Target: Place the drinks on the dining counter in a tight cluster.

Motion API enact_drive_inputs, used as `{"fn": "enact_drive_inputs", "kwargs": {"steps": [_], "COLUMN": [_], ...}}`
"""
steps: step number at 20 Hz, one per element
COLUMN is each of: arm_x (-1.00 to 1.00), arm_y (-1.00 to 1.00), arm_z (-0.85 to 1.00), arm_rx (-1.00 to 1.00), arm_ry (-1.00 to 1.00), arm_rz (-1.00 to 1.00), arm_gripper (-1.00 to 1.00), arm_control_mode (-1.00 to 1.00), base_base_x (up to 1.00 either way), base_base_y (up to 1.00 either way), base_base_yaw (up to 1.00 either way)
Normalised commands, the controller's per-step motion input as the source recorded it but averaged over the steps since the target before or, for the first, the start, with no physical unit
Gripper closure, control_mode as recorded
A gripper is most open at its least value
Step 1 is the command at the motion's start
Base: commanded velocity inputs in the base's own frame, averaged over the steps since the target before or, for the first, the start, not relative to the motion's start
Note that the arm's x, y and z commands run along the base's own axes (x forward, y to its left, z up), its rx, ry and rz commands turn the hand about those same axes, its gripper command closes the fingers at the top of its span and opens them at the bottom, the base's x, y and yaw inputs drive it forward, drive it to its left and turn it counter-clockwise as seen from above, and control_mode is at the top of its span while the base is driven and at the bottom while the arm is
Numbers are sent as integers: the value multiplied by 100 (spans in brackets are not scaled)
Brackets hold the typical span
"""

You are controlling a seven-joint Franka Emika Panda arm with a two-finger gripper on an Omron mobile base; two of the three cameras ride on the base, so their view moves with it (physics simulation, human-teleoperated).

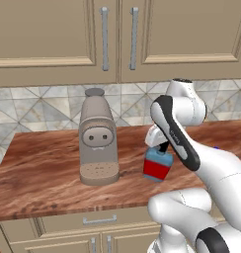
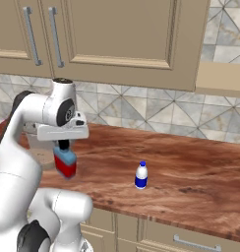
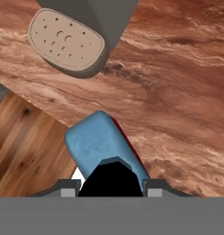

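The blue flask (image 1: pixel 158 166) hangs clamped in the jaws by its black cap, directly below the gripper (image 1: pixel 162 147). Its base appears clear of the wooden table (image 1: pixel 43 168), and in the left base view it sits slightly tilted. You are in the carry step: the flask is gripped and has yet to be set down with the other drinks.

Keep the jaws shut on the cap throughout the move. The grip is high and narrow, so the body will likely swing; move slowly and keep the wrist vertical.

The coffee machine (image 1: pixel 97 140) stands just beside the jaws on the side away from the arm. Lift clear before you traverse, and steer away from it.

The small white bottle (image 2: pixel 141 175) stands upright, well apart from the jaws toward the open end of the table. Lower the flask until its base rests flat before you release.
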Motion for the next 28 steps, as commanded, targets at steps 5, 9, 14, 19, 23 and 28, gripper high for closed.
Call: {"fn": "enact_drive_inputs", "kwargs": {"steps": [5, 9, 14, 19, 23, 28], "arm_x": [-32, -29, -1, 0, -6, 0], "arm_y": [0, 0, 0, 0, 0, 0], "arm_z": [50, 1, 0, 0, 0, 0], "arm_rx": [-2, 0, 0, 0, 0, 0], "arm_ry": [4, -7, 0, 0, -1, 0], "arm_rz": [0, 0, 0, 0, 0, 0], "arm_gripper": [100, 100, 100, 100, 100, 100], "arm_control_mode": [-100, -100, -100, -100, 100, 100], "base_base_x": [0, 0, 0, 0, -53, -87], "base_base_y": [0, 0, 0, 0, 0, 1], "base_base_yaw": [0, 0, 0, 0, 0, 0]}}
